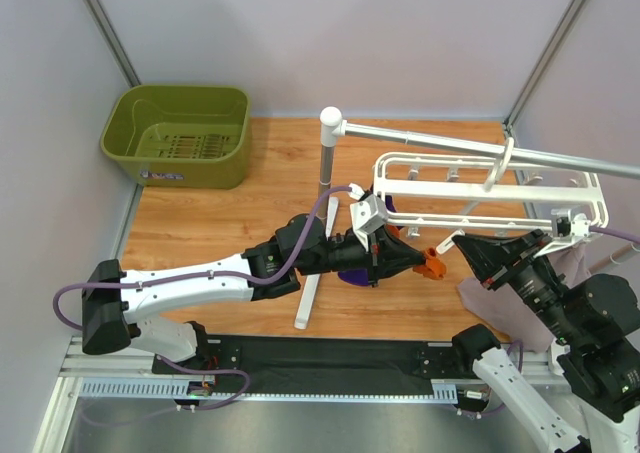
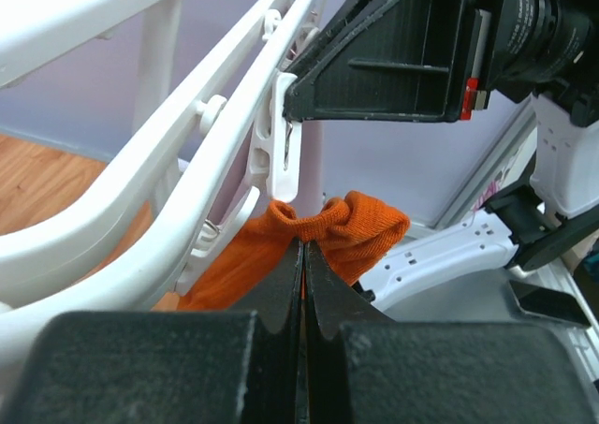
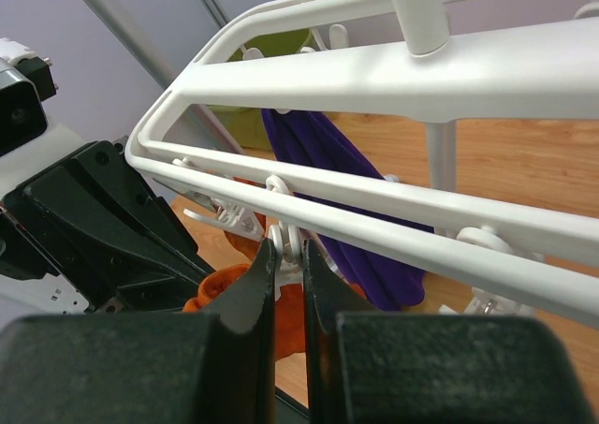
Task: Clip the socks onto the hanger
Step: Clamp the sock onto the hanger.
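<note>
Clamped on the orange sock [image 2: 360,223], the left gripper [image 2: 302,248] holds it just under a white clip [image 2: 279,153] of the hanger [image 2: 84,223] that the right gripper [image 3: 288,251] pinches; best raise the cuff squarely into the clip's mouth before releasing.

My left fingers [image 2: 159,368] are matt black plastic, faintly grainy. The sock [image 2: 360,227] is soft matt orange knit. The hanger [image 2: 122,195] is smooth, slightly glossy white plastic; the table [image 1: 230,213] shows satin wood grain, the rail [image 1: 430,138] brushed metal.
</note>
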Controlling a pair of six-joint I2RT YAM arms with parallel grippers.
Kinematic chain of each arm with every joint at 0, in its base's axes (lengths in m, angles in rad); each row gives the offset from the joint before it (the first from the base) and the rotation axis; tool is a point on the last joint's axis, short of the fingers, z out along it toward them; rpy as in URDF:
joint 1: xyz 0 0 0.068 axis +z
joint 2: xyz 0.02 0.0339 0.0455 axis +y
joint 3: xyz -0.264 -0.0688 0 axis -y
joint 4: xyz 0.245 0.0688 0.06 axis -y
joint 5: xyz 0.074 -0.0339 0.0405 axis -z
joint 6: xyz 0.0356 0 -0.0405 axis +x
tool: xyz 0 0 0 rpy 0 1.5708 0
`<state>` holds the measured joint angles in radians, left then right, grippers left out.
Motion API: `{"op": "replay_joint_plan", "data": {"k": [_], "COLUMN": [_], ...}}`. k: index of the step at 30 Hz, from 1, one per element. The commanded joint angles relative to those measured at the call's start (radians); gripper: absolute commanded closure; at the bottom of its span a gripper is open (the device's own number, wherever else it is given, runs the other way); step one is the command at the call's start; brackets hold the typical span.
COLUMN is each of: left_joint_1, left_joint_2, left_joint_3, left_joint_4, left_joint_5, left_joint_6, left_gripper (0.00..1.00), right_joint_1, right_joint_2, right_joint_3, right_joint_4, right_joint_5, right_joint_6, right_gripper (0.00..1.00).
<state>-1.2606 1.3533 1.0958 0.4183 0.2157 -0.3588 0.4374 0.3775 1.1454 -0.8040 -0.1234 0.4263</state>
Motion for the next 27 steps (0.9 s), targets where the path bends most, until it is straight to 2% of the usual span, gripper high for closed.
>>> {"op": "replay_joint_plan", "data": {"k": [1, 8, 12, 27], "left_joint_1": [0.004, 0.004, 0.004, 0.006], "left_joint_2": [0.004, 0.021, 0.044, 0.107], "left_joint_3": [0.050, 0.062, 0.082, 0.228], "left_joint_4": [-0.009, -0.072, -0.136, -0.200], "left_joint_5": [0.063, 0.091, 0.056, 0.008], "left_joint_6": [0.070, 0.133, 0.165, 0.196], "left_gripper": [1.00, 1.00, 1.00, 1.00], "right_joint_1": [0.003, 0.003, 0.001, 0.003], "right_joint_2": [0.020, 0.029, 0.037, 0.026], "right_joint_3": [0.016, 0.030, 0.036, 0.010], "right_joint_4": [-0.106, -0.109, -0.106, -0.101], "right_joint_5": [-0.044, -0.039, -0.055, -0.064], "right_joint_6": [0.003, -0.001, 0.003, 0.014], "right_gripper": [1.00, 1.00, 1.00, 1.00]}}
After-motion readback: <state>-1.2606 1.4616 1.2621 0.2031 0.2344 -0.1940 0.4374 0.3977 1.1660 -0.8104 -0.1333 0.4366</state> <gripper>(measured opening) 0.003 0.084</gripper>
